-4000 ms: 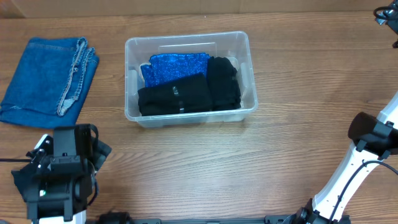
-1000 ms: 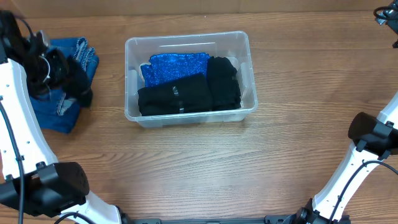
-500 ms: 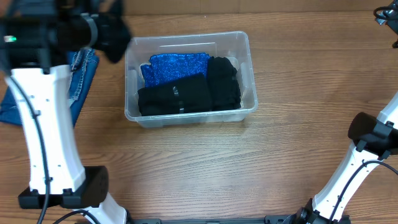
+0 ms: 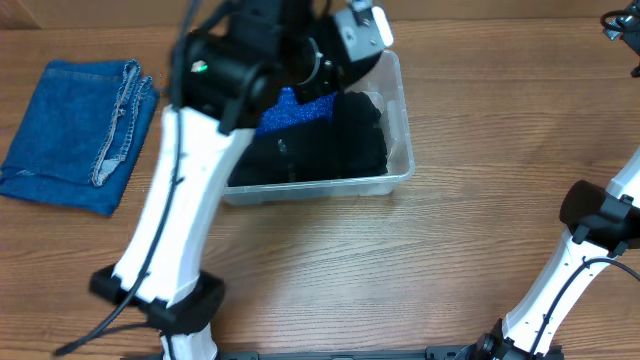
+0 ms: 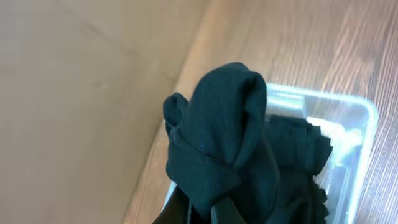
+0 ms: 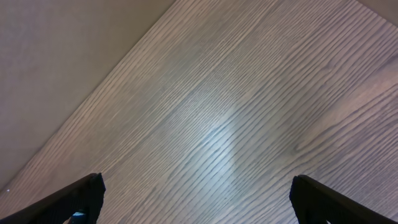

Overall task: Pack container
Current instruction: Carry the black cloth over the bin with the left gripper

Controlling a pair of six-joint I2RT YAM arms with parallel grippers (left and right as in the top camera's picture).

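1. Far left of the overhead view, around 9 o'clock: folded blue jeans (image 4: 75, 135) lying flat on the wooden table (image 4: 400, 280), well apart from the container, in the same spot as four seconds ago.
2. Rising from 7 o'clock and reaching toward 12: left arm (image 4: 185, 200), motion-blurred. Swung within the last second from above the jeans to above the container; parked low at 7 o'clock four seconds ago.
3. At 12 o'clock: left gripper (image 5: 202, 213), clamped tight on a bunched dark garment (image 5: 224, 137), container rim visible just behind the cloth in the wrist view. Likely meaning for the task: next piece carried in, ready for lowering and release, not yet set down.
4. Centre, slightly toward 12 o'clock: the container (image 4: 405, 140), clear plastic, resting on the table, unmoved. Back-left part hidden under the arm.
5. Inside, left to right: sparkly blue cloth (image 4: 300, 108) at the back, folded black cloth (image 4: 290, 160) in front of it, second black bundle (image 4: 360, 135) filling the right end. Seemingly well filled already, so placement on top probably needed.
6. Far right, around 4 o'clock: right arm (image 4: 592, 215), white with a black joint, unchanged throughout.
7. Seen in its own wrist view and partly at the overhead view's top right edge: right gripper (image 6: 198, 200), spread wide, holding nothing, bare table beneath.
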